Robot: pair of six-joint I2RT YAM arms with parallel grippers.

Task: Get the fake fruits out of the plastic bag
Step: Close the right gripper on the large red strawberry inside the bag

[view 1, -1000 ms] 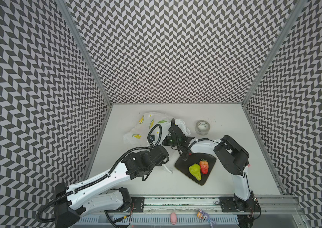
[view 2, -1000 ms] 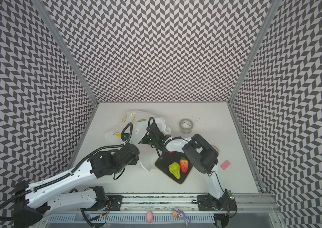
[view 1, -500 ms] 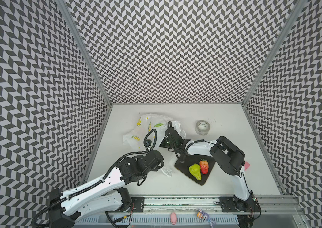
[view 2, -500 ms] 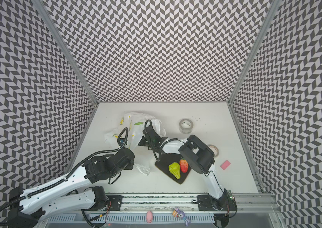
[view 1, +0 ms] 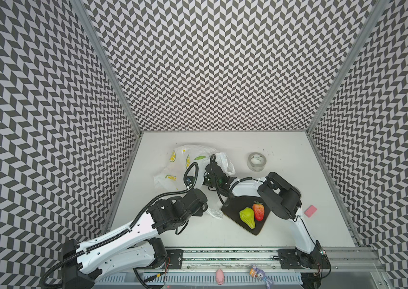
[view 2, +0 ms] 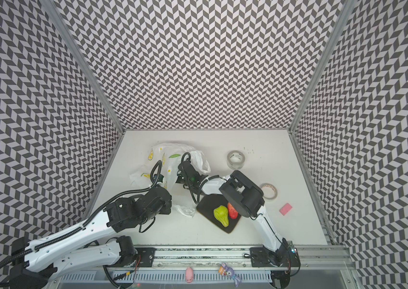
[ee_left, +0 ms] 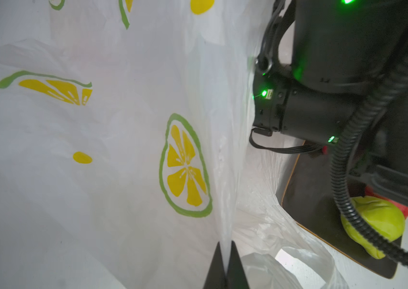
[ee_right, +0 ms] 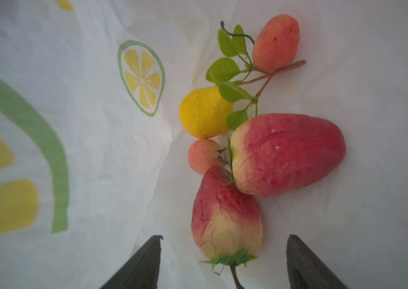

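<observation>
BAG RAID GOES DEEPER: the right end effector point(ee_right: 224, 237) has pushed further into the mouth of the thin white translucent plastic bag printed with lemon slices point(view 1: 180, 160) than a second ago. Its jaws are drawn a little narrower yet stand open, one on either side of a glossy red strawberry with a green leafy cap point(ee_right: 225, 215), touching neither flank. The left end effector point(ee_left: 226, 244) stays clamped shut on a fold of the bag's film, holding the opening up beside the right arm. The advance appears to put the next pick within reach, and closing on that strawberry looks like the step in hand. A green pear point(view 1: 247, 217) and a second red strawberry point(view 1: 258, 211) already lie on the dark flat board point(view 1: 235, 207), near the bag on the white surface point(view 1: 285, 230). Inside the bag, which sits crumpled toward the rear left of the surface, a larger red strawberry point(ee_right: 288, 155), a small round yellow fruit point(ee_right: 204, 113) and two small pink-red round fruits point(ee_right: 276, 42), one on a leafy brown twig point(ee_right: 233, 75), huddle together on the crinkled film.
</observation>
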